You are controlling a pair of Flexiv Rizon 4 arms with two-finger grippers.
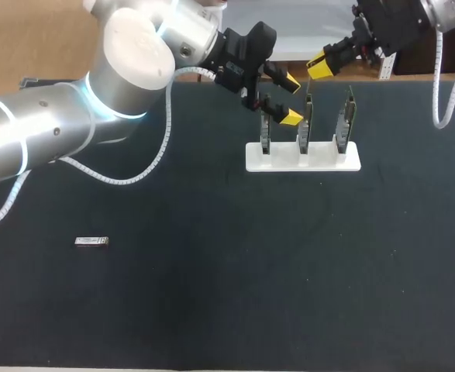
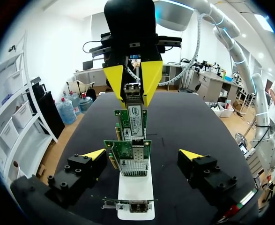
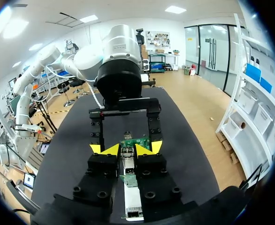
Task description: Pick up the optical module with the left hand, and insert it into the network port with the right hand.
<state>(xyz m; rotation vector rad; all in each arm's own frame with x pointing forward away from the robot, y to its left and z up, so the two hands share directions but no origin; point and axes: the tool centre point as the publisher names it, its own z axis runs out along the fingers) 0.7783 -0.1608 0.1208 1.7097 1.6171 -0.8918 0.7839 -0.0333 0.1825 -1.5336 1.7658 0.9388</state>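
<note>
Three green network cards stand upright in a white stand (image 1: 303, 156). My right gripper (image 1: 318, 67) hangs above them from the far right. It is shut on a silver optical module (image 2: 132, 90), held just over the middle card. In the right wrist view the module (image 3: 127, 158) sits between my right gripper's (image 3: 127, 151) fingers, over a card (image 3: 136, 140). My left gripper (image 1: 289, 101) is open at the stand's left end, its fingers (image 2: 94, 154) either side of the row of cards. A second small silver module (image 1: 91, 241) lies flat on the table, front left.
The dark table mat (image 1: 227, 294) stretches in front of the stand. My left arm (image 1: 64, 116) crosses the back left of the table, with a white cable (image 1: 146, 167) looping down from it onto the mat.
</note>
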